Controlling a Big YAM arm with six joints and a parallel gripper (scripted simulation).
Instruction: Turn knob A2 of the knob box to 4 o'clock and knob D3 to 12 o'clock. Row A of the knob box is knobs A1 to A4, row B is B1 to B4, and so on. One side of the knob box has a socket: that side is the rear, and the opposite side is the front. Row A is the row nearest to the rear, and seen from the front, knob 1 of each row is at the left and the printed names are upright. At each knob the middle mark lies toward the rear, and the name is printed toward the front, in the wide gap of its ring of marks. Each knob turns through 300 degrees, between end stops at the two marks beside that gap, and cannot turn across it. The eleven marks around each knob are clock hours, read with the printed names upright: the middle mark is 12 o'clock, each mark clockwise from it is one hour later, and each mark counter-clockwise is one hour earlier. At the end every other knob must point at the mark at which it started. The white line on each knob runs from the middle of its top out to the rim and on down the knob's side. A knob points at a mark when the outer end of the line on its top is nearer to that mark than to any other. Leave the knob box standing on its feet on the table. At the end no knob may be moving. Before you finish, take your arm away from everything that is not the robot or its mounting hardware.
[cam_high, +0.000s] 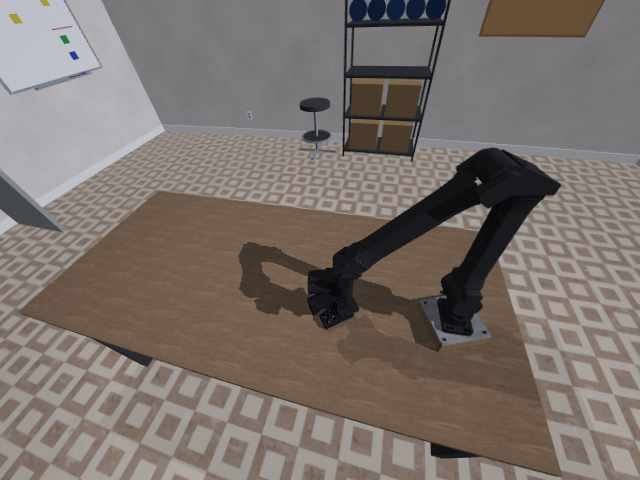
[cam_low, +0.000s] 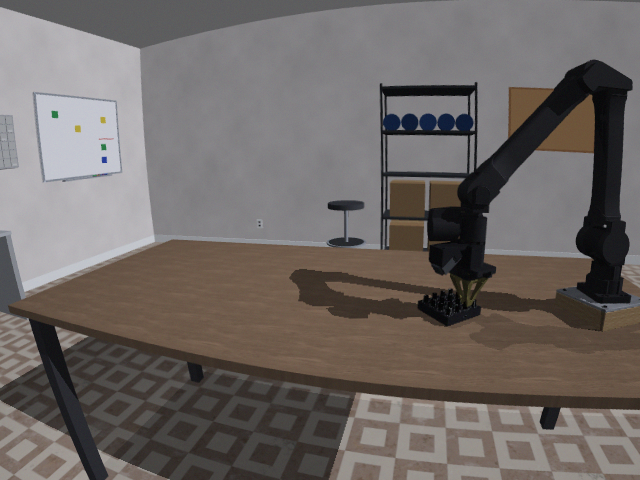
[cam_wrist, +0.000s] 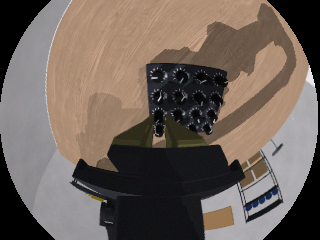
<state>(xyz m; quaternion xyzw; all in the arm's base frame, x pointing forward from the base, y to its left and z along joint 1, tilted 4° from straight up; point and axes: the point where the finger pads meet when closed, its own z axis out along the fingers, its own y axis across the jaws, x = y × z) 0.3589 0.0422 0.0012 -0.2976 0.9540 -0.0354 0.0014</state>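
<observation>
The knob box (cam_low: 448, 311) stood on its feet toward the right of the desk (cam_low: 206, 299), a little left of the arm's base (cam_low: 594, 310) and well in from the near edge. In the wrist view its sixteen knobs showed as a dark grid with pale lines on their tops, but the printed names and the socket side were too small to read, so which row was A could not be told. The gripper (cam_wrist: 163, 131) hung straight down over the box's right end, as the exterior view had it, with the olive fingers straddling a single knob (cam_wrist: 160, 124) in the second row from the wrist camera, at that row's left end. The fingers stood only slightly apart, about the width of that knob, and appeared loose around it rather than clamped. By my judgement this was the close of one knob's turn, with the hold coming off. The next move called for a clean vertical lift so the fingers brushed no neighbouring knob, then checking that knob's line against its mark before travelling to the other target.
</observation>
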